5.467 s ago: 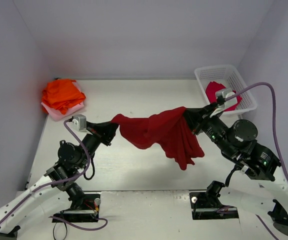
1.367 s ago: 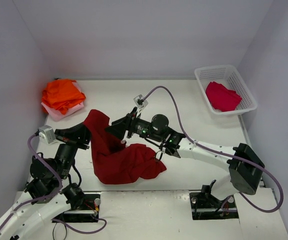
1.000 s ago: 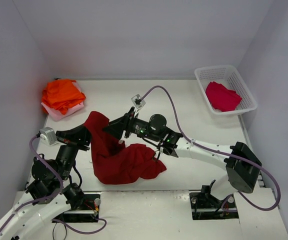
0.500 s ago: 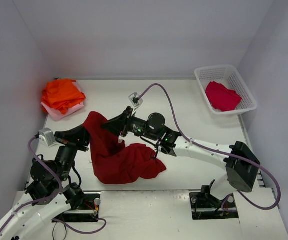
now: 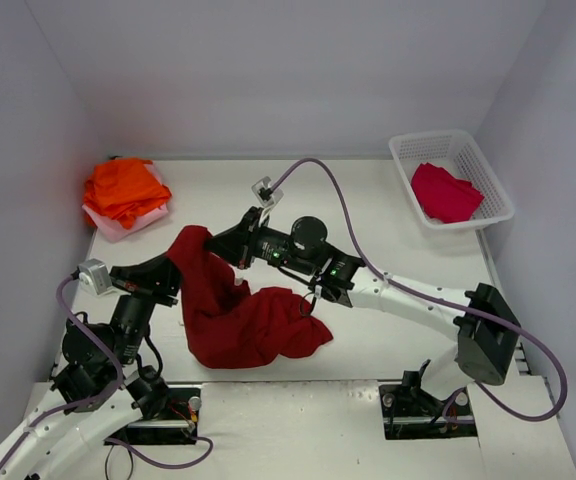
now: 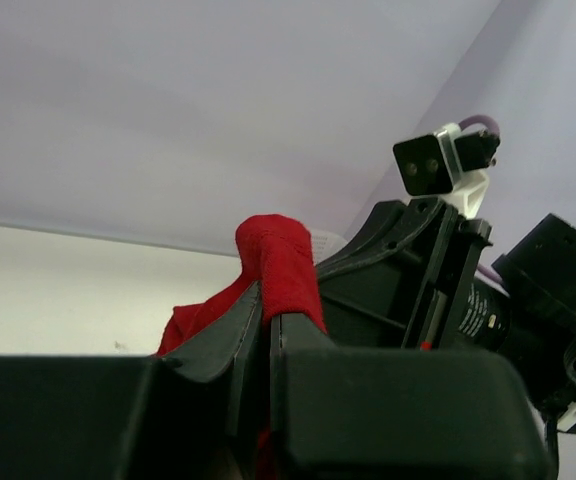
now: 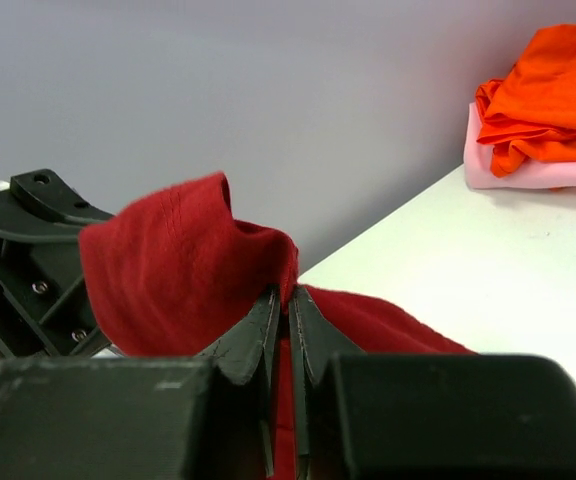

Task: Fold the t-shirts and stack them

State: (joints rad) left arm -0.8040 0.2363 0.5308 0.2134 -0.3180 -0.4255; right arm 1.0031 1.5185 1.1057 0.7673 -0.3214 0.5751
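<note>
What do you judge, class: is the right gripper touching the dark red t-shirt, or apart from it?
Touching. The right wrist view shows the right gripper shut on the dark red t-shirt, with a fold of the cloth pinched between its jaws.

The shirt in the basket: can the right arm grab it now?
Probably not yet: the right gripper is shut on the dark red shirt, far from the basket holding the crimson shirt.
</note>
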